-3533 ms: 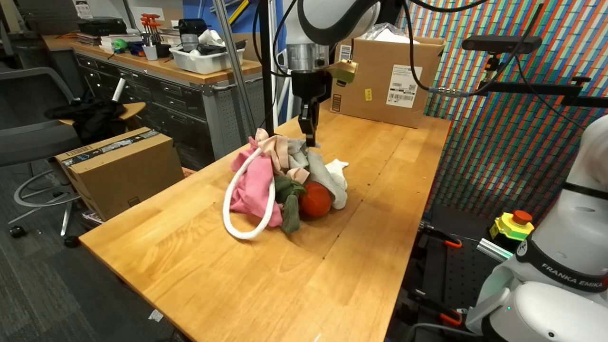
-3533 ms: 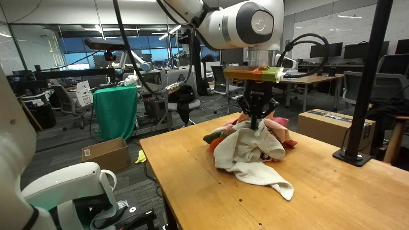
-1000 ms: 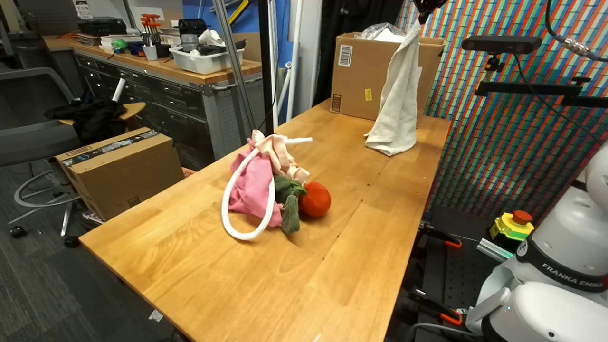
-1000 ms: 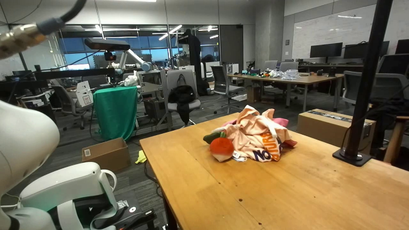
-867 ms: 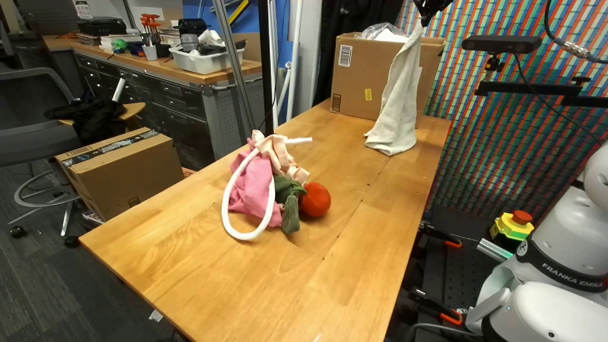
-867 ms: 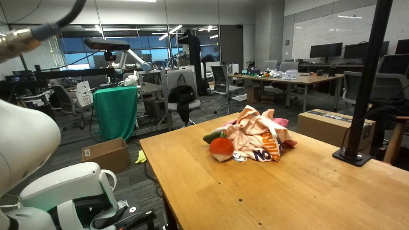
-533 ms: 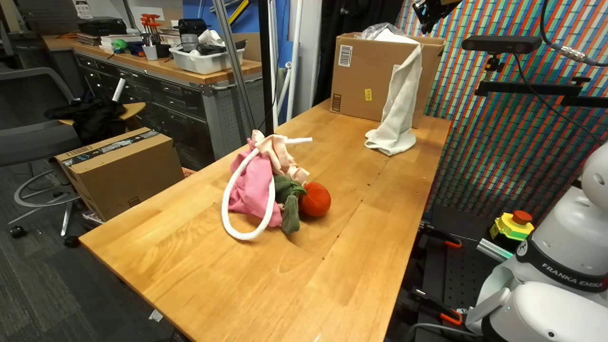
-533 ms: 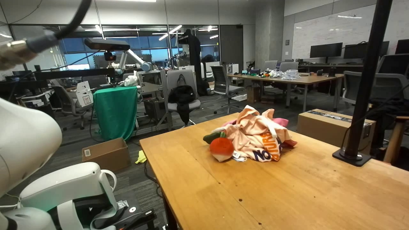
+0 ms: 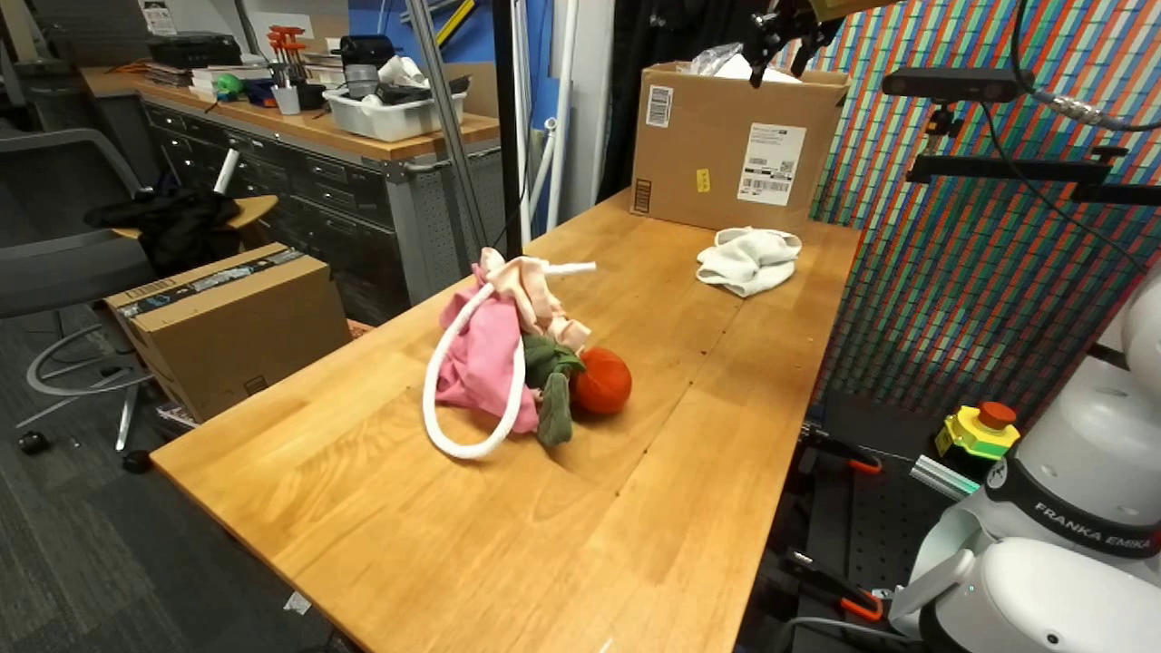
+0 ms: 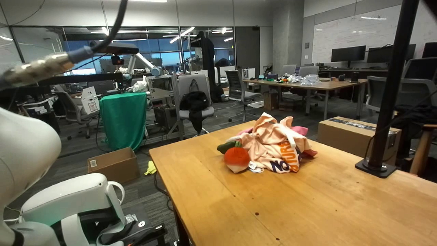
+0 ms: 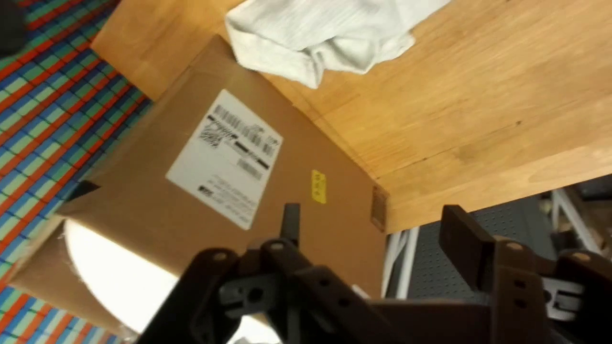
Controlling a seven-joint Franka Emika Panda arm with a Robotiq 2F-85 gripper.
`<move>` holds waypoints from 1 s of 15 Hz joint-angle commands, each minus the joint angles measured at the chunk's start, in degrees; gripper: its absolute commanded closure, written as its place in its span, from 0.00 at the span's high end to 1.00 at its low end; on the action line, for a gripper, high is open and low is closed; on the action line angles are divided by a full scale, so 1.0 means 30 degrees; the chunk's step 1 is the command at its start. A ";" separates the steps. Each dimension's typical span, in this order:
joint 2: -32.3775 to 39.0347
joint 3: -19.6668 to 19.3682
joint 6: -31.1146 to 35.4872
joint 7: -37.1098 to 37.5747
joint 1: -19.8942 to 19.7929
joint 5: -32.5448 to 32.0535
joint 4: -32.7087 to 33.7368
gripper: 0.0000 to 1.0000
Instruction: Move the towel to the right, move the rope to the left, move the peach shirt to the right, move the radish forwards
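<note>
Crumpled towel (image 9: 749,261) lies apart from clustered rope (image 9: 432,399), peach shirt (image 10: 265,147) and radish (image 9: 605,382).

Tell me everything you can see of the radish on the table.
The radish looks like a stuffed cloth toy: a round orange-red body paling to a whitish tip, with soft dark-green leaves at the other end. It rests on the wooden table, seemingly on its side and against the peach shirt. A white tag shows beside it; whose, I can't tell. Nothing grips it.

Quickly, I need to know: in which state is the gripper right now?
Gripper: open, holding nothing; the towel lies apart from it.
</note>
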 commanded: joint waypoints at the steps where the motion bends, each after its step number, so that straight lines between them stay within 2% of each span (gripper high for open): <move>1: -0.0381 0.0955 -0.1143 -0.1598 0.2037 0.2304 -0.0666 1.00; 5: 0.0378 0.2473 -0.1964 -0.2305 0.4544 0.4829 -0.1226 1.00; 9: 0.1768 0.3281 -0.2269 -0.4141 0.6604 0.7120 -0.1267 1.00; 15: 0.3967 0.3461 -0.3663 -0.8852 0.8304 0.9667 -0.0684 1.00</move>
